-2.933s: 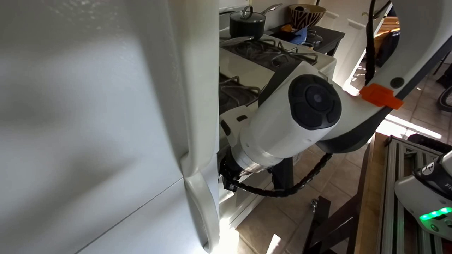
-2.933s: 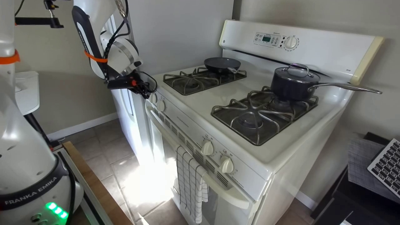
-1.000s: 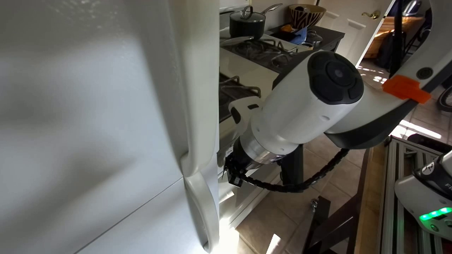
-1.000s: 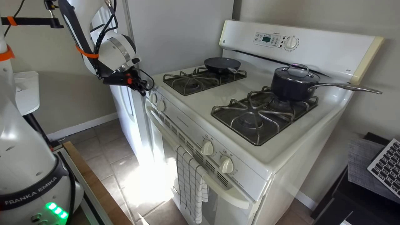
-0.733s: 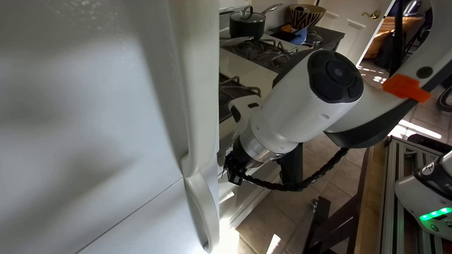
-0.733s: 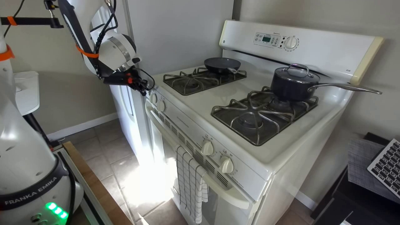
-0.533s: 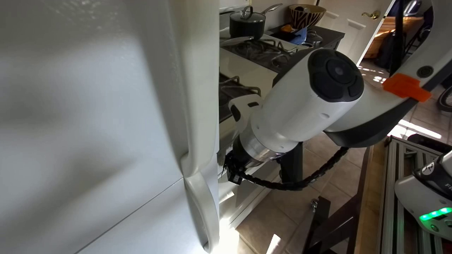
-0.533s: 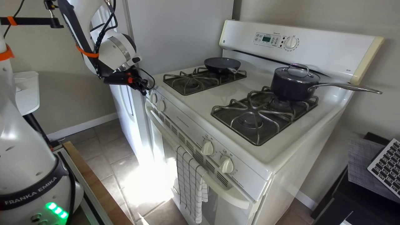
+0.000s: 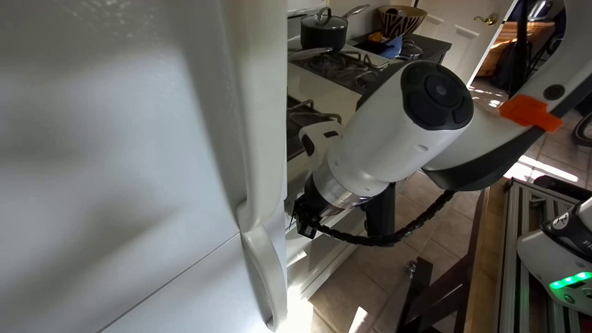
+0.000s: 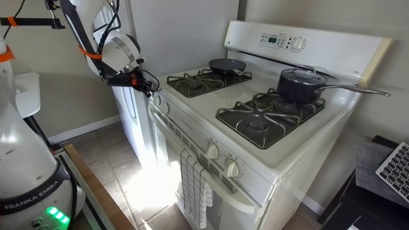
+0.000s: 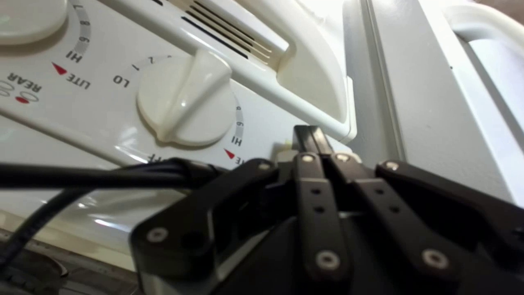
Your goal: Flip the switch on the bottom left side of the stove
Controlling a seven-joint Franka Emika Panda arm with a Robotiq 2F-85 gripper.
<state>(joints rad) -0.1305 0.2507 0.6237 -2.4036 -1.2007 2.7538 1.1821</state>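
Observation:
The white stove (image 10: 198,111) fills much of an exterior view, with round white knobs on its front panel. In the wrist view the leftmost knob (image 11: 186,100) is close, its ridge slanting toward a partly covered OFF mark. My gripper (image 11: 312,138) is shut with nothing between its fingertips, beside that knob, on the side toward the fridge. Whether the tips touch the panel I cannot tell. In an exterior view the gripper (image 10: 149,93) hangs at the stove's front left corner, just above the two left knobs. No separate switch can be made out; the gripper covers part of the panel.
The white fridge (image 9: 138,162) stands right beside the stove, its handle (image 9: 263,115) sticking out. A frying pan (image 10: 227,66) and a lidded pot (image 10: 298,84) sit on the burners. A checked towel (image 10: 195,188) hangs from the oven handle. Cables (image 11: 94,176) cross the wrist view.
Since about three seconds ago the arm has drawn back a little from the stove's corner. Over the last second it has shifted only slightly. The gripper stays shut and the knobs look unchanged.

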